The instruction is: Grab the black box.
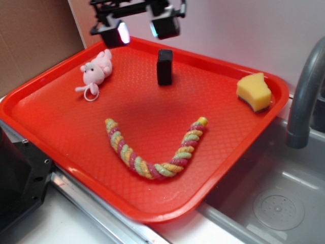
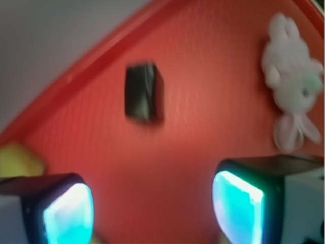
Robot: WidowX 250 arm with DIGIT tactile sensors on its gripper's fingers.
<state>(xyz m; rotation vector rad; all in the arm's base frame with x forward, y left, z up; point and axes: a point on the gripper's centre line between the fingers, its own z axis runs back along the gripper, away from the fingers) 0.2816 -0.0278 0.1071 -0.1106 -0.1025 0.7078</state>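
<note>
The black box (image 1: 164, 66) stands upright on the red tray (image 1: 66, 127), toward the far middle. In the wrist view the black box (image 2: 144, 93) shows blurred, ahead of the jaws and left of centre. My gripper (image 1: 140, 29) hovers above the tray's far rim, up and to the left of the box, not touching it. It is open: its lit cyan pads (image 2: 237, 208) stand wide apart, with only bare tray (image 2: 167, 168) between them around the gripper's midpoint (image 2: 152, 213).
A pink plush toy (image 1: 96, 71) lies at the tray's far left; it shows as the plush toy (image 2: 292, 84) in the wrist view. A striped rope (image 1: 155, 150) curves across the near middle. A yellow sponge (image 1: 254, 92) sits at the right corner. A grey faucet (image 1: 304, 91) and sink (image 1: 277, 203) lie right.
</note>
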